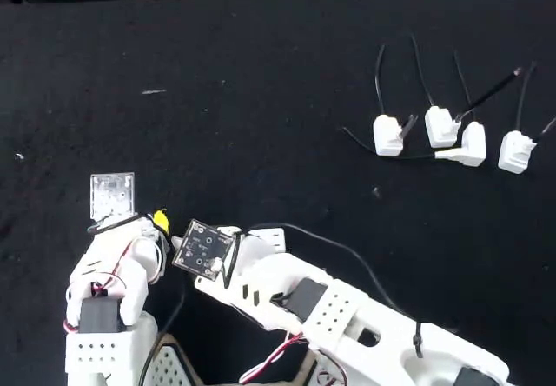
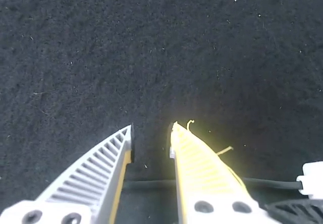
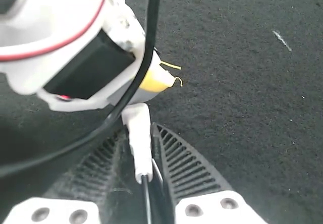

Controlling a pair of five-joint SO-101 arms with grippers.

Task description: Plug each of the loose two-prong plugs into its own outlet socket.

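My right gripper (image 3: 144, 156) is shut on a small white plug (image 3: 139, 133) whose black cord (image 3: 146, 57) runs down between the fingers. In the high view this gripper (image 1: 180, 245) sits at the front left of the table, right beside my left gripper (image 1: 141, 219). The left gripper (image 2: 150, 133) hangs over bare black cloth, open by a narrow gap with nothing between its grey and yellow fingers (image 2: 197, 168). The held plug (image 2: 314, 179) and its cord (image 2: 272, 183) cross just behind those fingers. Several white plug and socket pieces (image 1: 441, 127) with black cords lie at the far right.
The table is covered in black cloth (image 1: 261, 99). A black cord (image 1: 347, 256) trails from the right arm's wrist across its body. The left arm's yellow fingertip (image 3: 154, 77) stands close in front of the right gripper.
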